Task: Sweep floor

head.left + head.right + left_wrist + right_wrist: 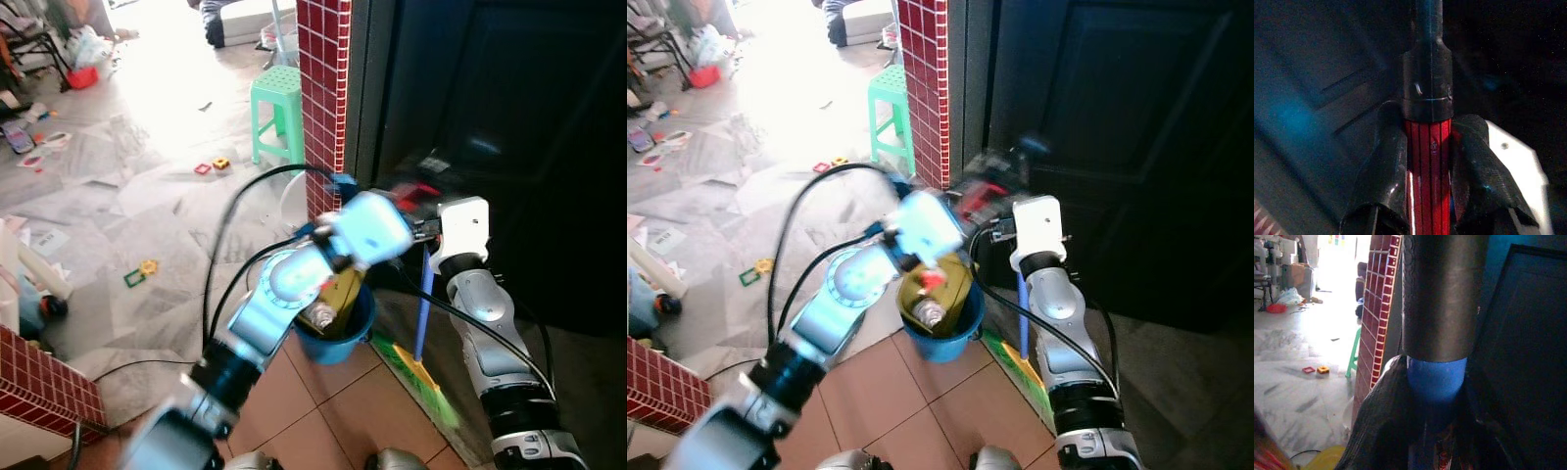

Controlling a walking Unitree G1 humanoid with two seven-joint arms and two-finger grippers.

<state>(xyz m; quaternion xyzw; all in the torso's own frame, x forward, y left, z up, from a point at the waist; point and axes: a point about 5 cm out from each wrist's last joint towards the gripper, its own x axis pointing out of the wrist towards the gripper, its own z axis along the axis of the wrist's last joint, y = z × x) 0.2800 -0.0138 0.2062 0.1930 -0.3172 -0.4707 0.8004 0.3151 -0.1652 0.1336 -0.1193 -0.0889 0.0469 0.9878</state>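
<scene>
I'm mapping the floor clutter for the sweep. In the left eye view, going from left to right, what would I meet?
Red and yellow toy pieces → green plastic stool → red tiled pillar → blue bucket → blue-handled broom → dark door.

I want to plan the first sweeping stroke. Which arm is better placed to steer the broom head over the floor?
Probably right. The right gripper is shut on the broom's blue shaft, far above the green bristles. The left gripper is shut on the red grip of another tool.
</scene>
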